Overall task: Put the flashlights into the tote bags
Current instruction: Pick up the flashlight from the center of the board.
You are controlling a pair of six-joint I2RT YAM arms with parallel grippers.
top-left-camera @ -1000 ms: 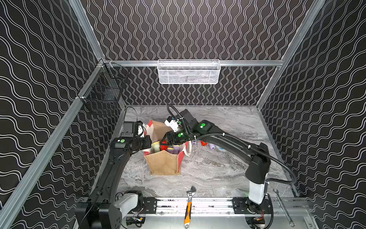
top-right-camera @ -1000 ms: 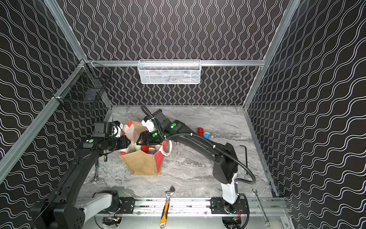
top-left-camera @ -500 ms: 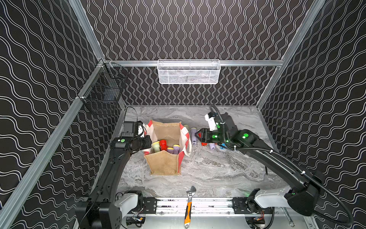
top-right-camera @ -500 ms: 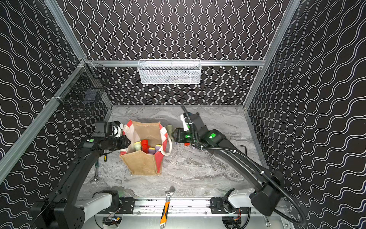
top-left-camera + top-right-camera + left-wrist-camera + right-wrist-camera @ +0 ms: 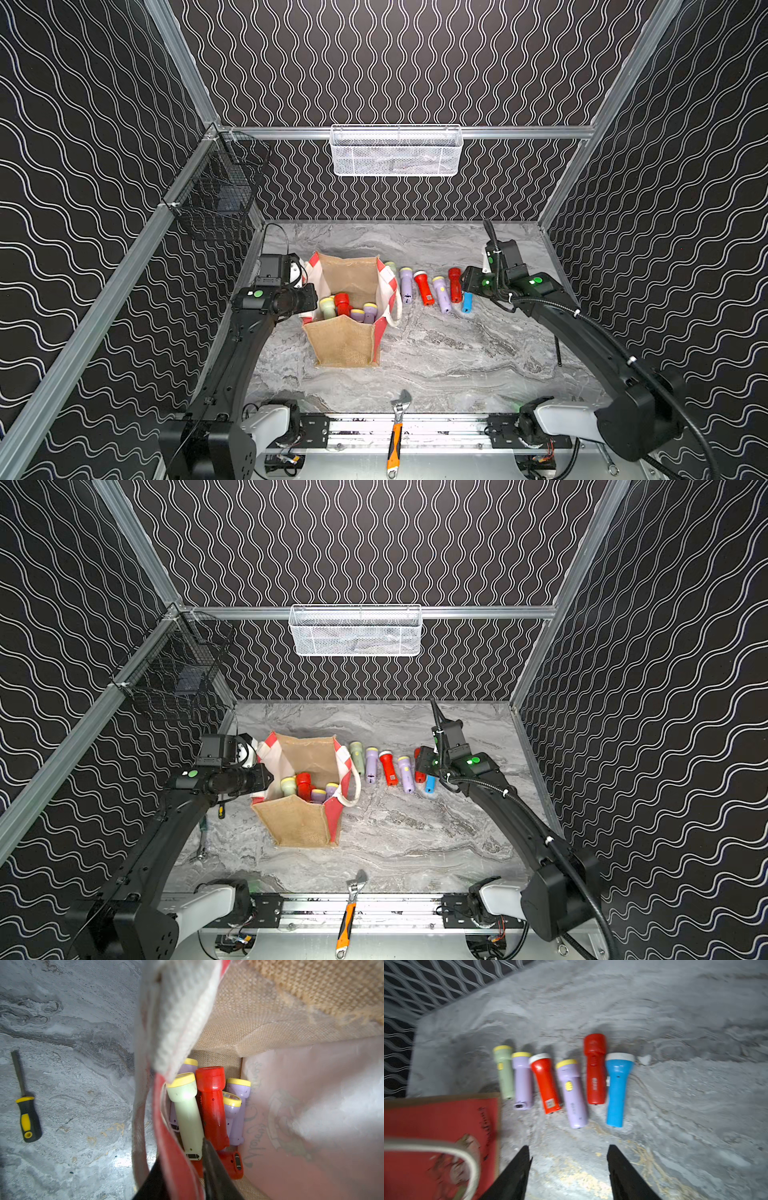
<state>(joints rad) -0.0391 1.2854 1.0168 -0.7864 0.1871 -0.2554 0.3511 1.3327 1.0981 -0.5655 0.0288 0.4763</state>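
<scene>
My left gripper [image 5: 182,1159] is clamped on the striped side panel at the rim of the tote bag [image 5: 345,345]. The bag stands open, left of centre on the marble table [image 5: 449,357]. The bagged flashlights [image 5: 212,1105] sit heads up inside.

Just right of the bag lies a row of six flashlights [image 5: 545,1082]. The pale green flashlight [image 5: 503,1072] is nearest the bag wall, though the wrist view is too blurred to tell whether they touch.

My right gripper [image 5: 569,1147] hangs by the blue flashlight [image 5: 617,1088] at the far end, fingers spread with nothing between them. Bare marble runs wide in front of the row, and a free strip runs along the right wall. A screwdriver [image 5: 28,1118] lies left of the bag. The orange-handled wrench [image 5: 397,428] lies on the front rail, well apart.

A second ago my right arm reached over the bag's mouth. It has since swung out to the row's far end. The left arm and the bag have not shifted.
</scene>
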